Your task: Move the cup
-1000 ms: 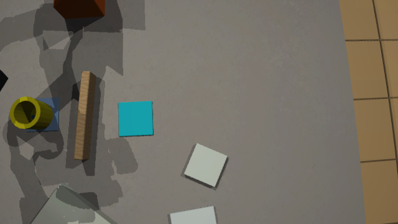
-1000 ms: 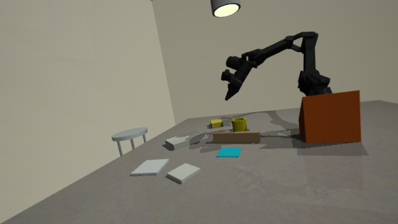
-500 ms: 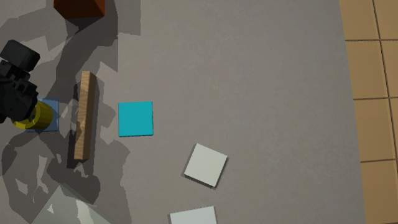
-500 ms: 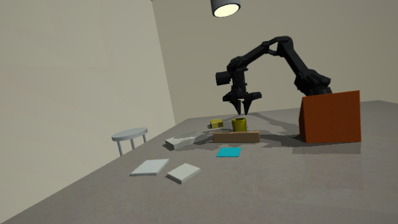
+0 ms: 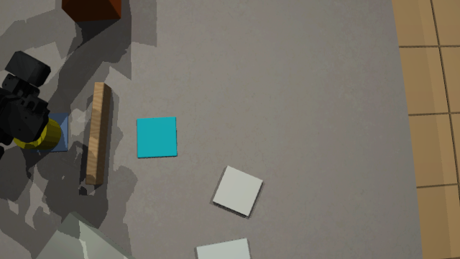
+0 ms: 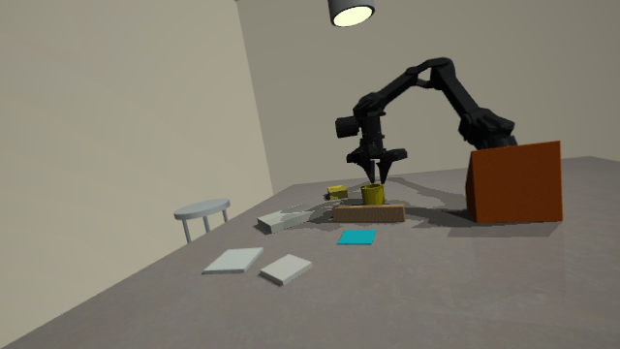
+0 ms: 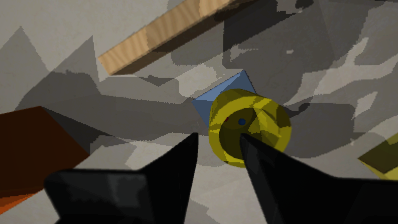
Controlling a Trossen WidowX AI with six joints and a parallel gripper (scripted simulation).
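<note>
A yellow cup (image 5: 53,136) (image 6: 373,195) (image 7: 265,120) stands upright on a blue pad (image 5: 62,129) (image 7: 210,102) at the far left of the table. In the wrist view a small blue marble (image 7: 242,121) shows inside it. A cyan pad (image 5: 157,137) (image 6: 356,237) lies flat on the other side of a wooden bar. My gripper (image 6: 377,180) (image 7: 218,137) points down just above the cup's rim. Its fingers stand partly apart with nothing between them; one fingertip is over the cup's mouth, the other outside its wall.
A wooden bar (image 5: 98,133) (image 6: 368,213) (image 7: 165,37) lies between the two pads. An orange box (image 5: 91,8) (image 6: 515,181) stands near the arm's base. A small yellow block (image 6: 337,192), a grey wedge (image 6: 283,220) and two white slabs (image 5: 238,191) (image 6: 233,260) lie around.
</note>
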